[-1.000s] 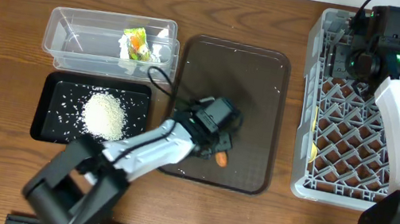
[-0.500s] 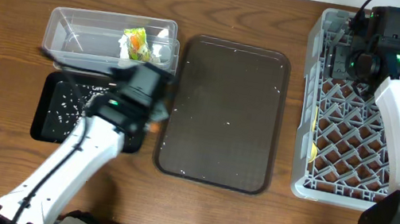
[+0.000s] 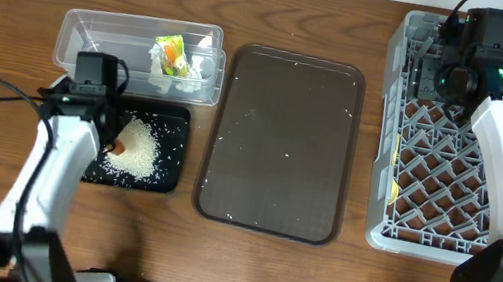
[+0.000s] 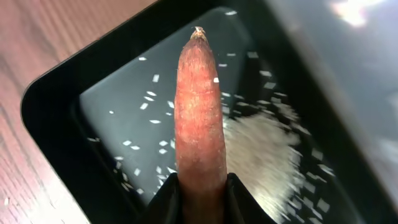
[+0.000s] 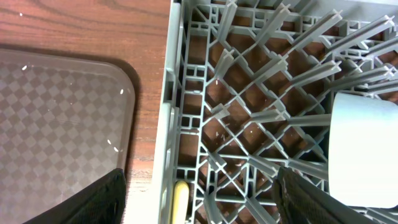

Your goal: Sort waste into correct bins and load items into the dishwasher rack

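My left gripper (image 4: 200, 200) is shut on the thin orange carrot piece (image 4: 199, 106), which sticks out lengthwise ahead of the fingers. It hangs over the black tray (image 4: 50, 93), beside the heap of rice (image 4: 261, 143). From overhead the left gripper (image 3: 113, 139) and carrot (image 3: 117, 148) sit over the left part of the black tray (image 3: 164, 180). The clear tub (image 3: 94, 50) holds the wrapper (image 3: 171, 51) and a white tissue (image 3: 199, 68). My right gripper (image 5: 199, 199) stands open above the left edge of the dishwasher rack (image 5: 249, 93), holding nothing. The pale yellow spoon (image 5: 180, 202) lies in the rack below it.
The dark brown serving tray (image 3: 279, 143), dotted with a few rice grains, lies between the bins and the rack (image 3: 474, 176). A pale cup (image 5: 364, 149) stands on the rack's pegs at the right of the right wrist view. My right gripper (image 3: 431, 76) hovers at the rack's far left.
My left arm has swung left from the brown serving tray to the black tray, carrying the carrot piece along. The right arm has stayed still.
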`<move>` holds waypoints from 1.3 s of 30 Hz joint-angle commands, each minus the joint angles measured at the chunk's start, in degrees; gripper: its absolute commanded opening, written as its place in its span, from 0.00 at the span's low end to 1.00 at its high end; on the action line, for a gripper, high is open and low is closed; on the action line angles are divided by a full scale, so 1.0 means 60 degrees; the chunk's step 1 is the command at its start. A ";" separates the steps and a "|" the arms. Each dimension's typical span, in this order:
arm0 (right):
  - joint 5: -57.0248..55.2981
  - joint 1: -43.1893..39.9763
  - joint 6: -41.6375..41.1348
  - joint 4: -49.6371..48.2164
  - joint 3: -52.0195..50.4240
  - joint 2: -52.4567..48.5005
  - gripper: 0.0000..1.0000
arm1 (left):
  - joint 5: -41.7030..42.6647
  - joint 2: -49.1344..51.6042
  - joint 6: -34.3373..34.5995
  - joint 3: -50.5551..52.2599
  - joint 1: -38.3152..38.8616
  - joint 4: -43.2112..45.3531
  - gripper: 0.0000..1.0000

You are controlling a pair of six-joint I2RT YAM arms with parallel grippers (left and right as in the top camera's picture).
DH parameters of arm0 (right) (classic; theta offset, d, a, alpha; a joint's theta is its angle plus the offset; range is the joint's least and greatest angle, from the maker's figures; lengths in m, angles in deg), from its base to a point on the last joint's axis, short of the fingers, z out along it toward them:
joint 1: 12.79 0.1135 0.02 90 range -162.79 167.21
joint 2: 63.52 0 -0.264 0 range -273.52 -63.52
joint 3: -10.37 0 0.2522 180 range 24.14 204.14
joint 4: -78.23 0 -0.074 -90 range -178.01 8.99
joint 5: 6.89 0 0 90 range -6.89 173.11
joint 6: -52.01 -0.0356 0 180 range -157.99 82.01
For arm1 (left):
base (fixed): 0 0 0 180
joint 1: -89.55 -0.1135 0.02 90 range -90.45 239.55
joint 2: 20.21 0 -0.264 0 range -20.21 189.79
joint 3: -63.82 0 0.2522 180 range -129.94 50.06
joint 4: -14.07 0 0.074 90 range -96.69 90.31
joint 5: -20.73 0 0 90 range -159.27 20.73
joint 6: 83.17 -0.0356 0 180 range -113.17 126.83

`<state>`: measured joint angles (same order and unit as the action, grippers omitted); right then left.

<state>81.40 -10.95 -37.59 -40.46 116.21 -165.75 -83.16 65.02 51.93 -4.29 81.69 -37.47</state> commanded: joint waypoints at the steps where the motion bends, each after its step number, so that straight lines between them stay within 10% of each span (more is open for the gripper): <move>1: -0.0029 0.0098 -0.0098 0.0018 0.0007 -0.0051 0.75 | -0.0164 0.0729 -0.0091 -0.0044 -0.0291 0.0138 0.07; 17: -0.0029 0.0098 -0.0098 0.0120 0.0007 -0.0051 0.75 | -0.0160 0.2189 -0.0419 -0.0047 -0.0412 0.0827 0.15; 22: -0.0029 0.0098 -0.0098 0.0120 0.0007 -0.0051 0.78 | -0.0015 0.1880 -0.1851 -0.0095 -0.0412 0.0652 0.53; 26: -0.0022 0.0098 -0.0102 0.0033 0.0007 -0.0051 0.80 | -0.0011 0.1184 -0.2630 -0.0266 -0.0393 0.0481 0.63; 39: 0.1730 0.0186 0.0055 -0.2401 0.0007 -0.0051 0.94 | 0.3351 -0.1362 -0.6550 -0.0324 0.1275 0.2229 0.66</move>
<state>88.24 -10.90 -37.72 -52.83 116.21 -165.75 -71.69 58.05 22.03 -4.86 86.48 -25.49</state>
